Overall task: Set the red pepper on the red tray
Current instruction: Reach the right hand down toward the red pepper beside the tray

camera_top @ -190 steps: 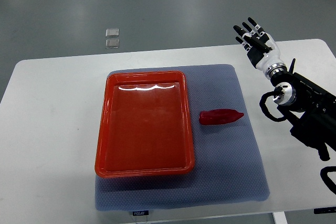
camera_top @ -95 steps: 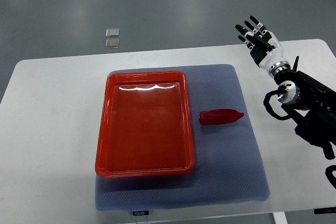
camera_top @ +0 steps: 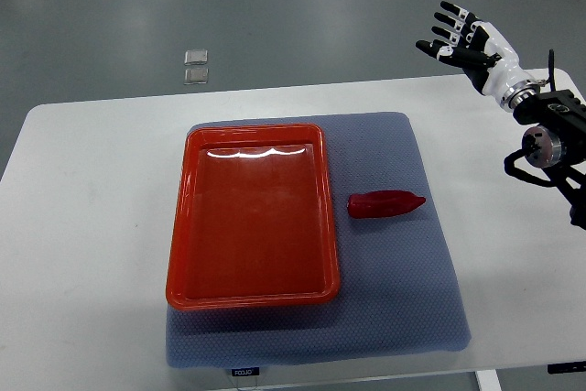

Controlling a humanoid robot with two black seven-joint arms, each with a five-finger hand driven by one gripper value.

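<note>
Red tray (camera_top: 253, 217): rectangular, nothing in it, on the left part of a grey mat (camera_top: 403, 290) covering the white worktop (camera_top: 82, 226); red pepper (camera_top: 385, 204): lies on the mat just right of the tray, apart from its rim, tip pointing away from the tray; right hand (camera_top: 472, 43): raised well beyond and right of the tray, fingers (camera_top: 446, 33) spread wide, holding nothing.
</note>
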